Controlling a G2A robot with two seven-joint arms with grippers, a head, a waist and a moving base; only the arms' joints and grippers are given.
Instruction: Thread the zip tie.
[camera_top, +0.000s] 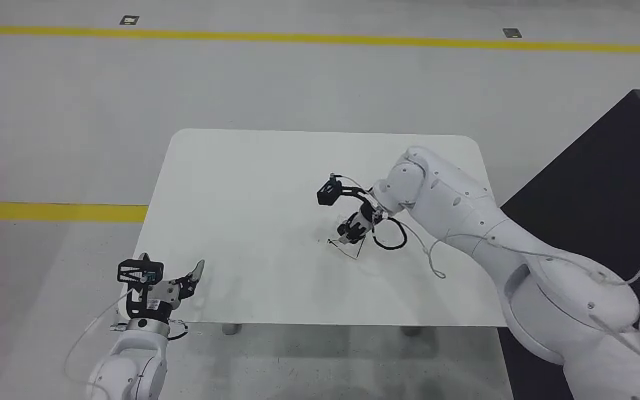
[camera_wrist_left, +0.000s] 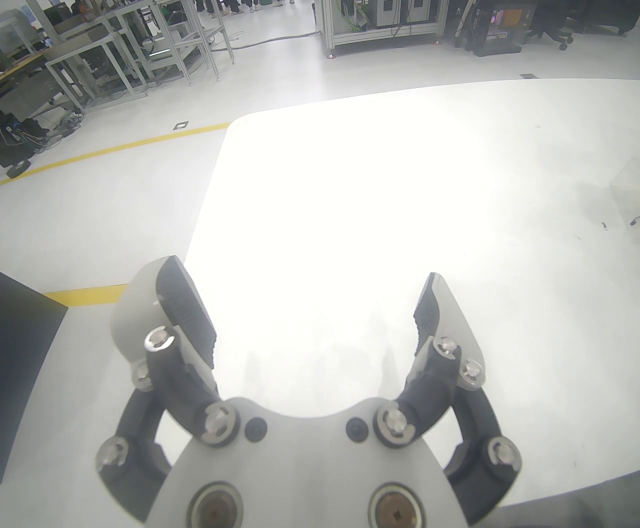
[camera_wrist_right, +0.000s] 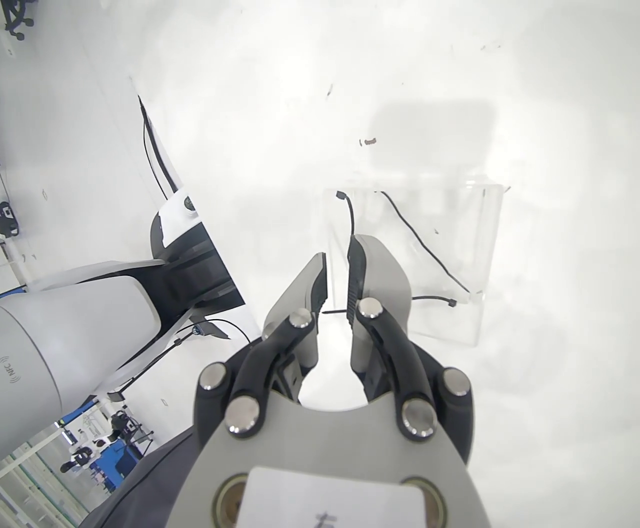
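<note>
Top view: the right gripper (camera_top: 348, 232) is well above the middle of the white table (camera_top: 250, 200); the left gripper (camera_top: 190, 275) sits at the near left edge, jaws spread wide, holding nothing. Right wrist view: jaws a narrow gap apart, with a thin black zip tie (camera_wrist_right: 334, 311) crossing that gap. Its head lies at the foot of a clear box (camera_wrist_right: 490, 260). A second tie (camera_wrist_right: 425, 250) leans inside the box.

A white worktop (camera_top: 250, 190) with rounded corners stands on a pale floor (camera_top: 90, 120) crossed by yellow lines (camera_top: 300, 38), with metal racks (camera_wrist_left: 100, 55) beyond and a black panel (camera_top: 600, 170) beside it.
</note>
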